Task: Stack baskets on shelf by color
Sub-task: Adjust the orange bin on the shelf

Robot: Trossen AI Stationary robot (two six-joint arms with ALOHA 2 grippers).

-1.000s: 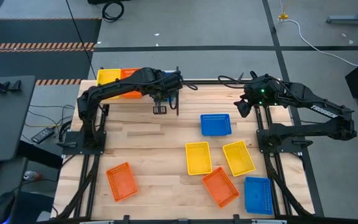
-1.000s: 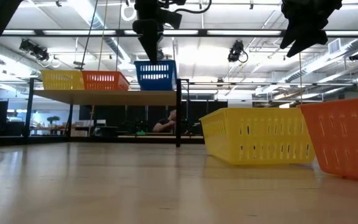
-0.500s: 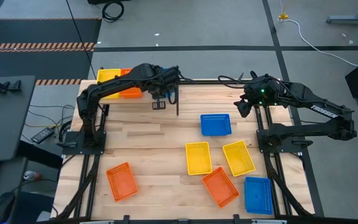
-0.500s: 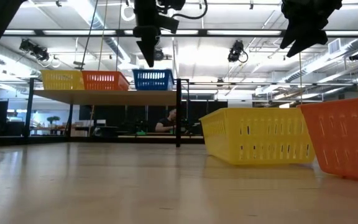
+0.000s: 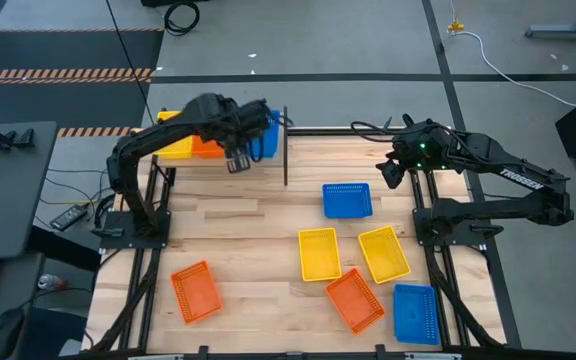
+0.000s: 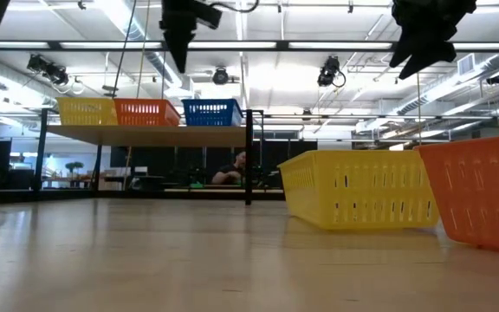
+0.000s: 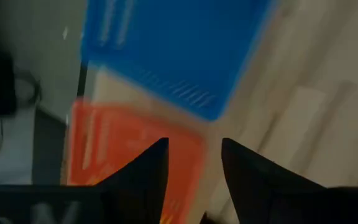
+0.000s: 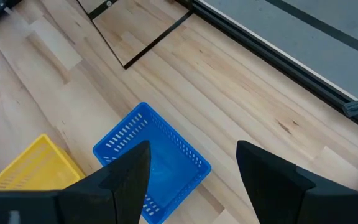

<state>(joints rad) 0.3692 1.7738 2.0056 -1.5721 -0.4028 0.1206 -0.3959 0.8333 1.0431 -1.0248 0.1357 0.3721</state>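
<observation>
The left gripper (image 5: 236,163) hangs empty with fingers apart above the shelf (image 6: 145,134), where yellow, orange and blue baskets (image 6: 212,112) sit in a row. The right gripper (image 5: 392,171) waits spread above the table's blue basket (image 5: 347,200).

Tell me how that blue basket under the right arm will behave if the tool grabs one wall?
The blue basket looks like thin plastic with slotted walls, so probably light, and the wall may flex a little. It sits flat and open-topped on the table, so it should lift without rolling, though a one-sided grip could leave it hanging tilted.
</observation>
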